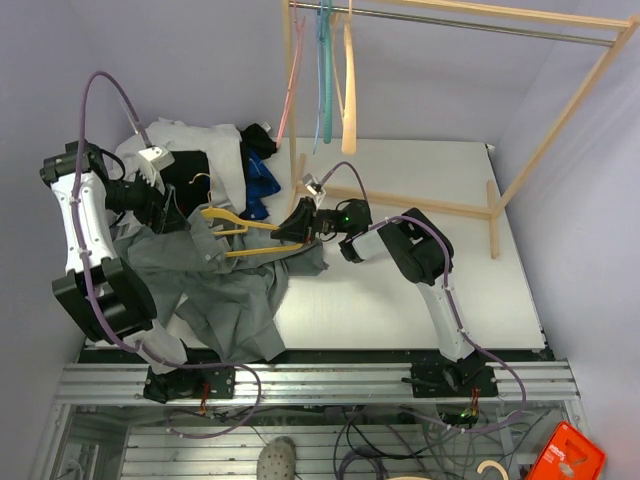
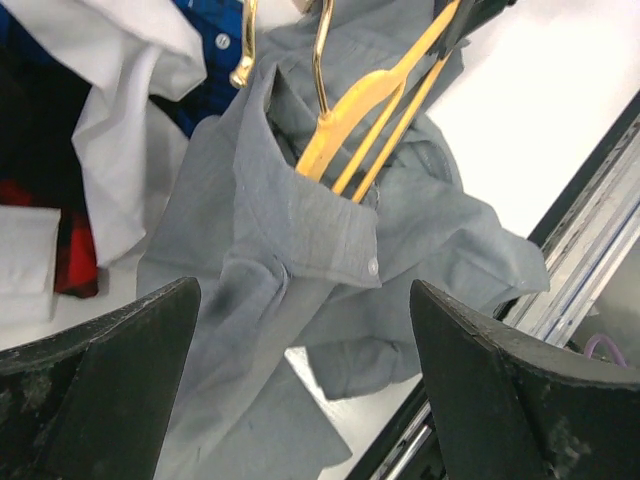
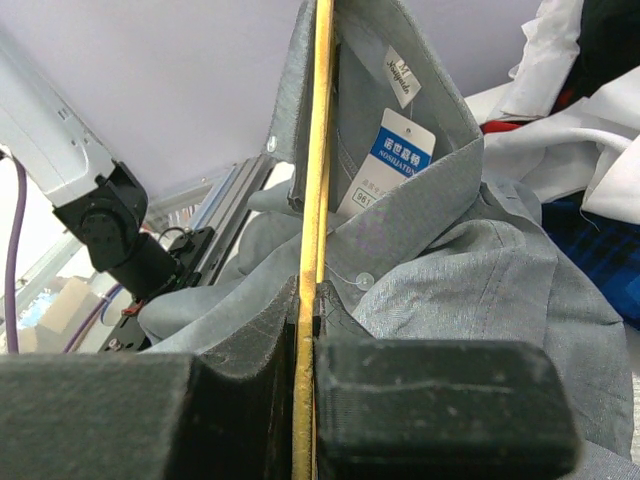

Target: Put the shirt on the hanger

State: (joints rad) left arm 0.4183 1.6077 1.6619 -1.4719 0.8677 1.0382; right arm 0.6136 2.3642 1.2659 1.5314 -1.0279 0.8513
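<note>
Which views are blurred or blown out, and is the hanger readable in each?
Top external: even light, sharp, yellow hanger clear against the grey shirt. Left wrist: hanger crisp, left gripper fingers dark and soft-edged, table nearly washed out white. Right wrist: right gripper fingers close and blurred, hanger only a thin edge-on line, shirt label sharp.

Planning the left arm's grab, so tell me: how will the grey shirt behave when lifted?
Probably floppy: the grey shirt lies in crumpled folds and sags around the yellow hanger. Likely light, since the fabric looks thin. It may slip along the hanger's smooth plastic.
</note>
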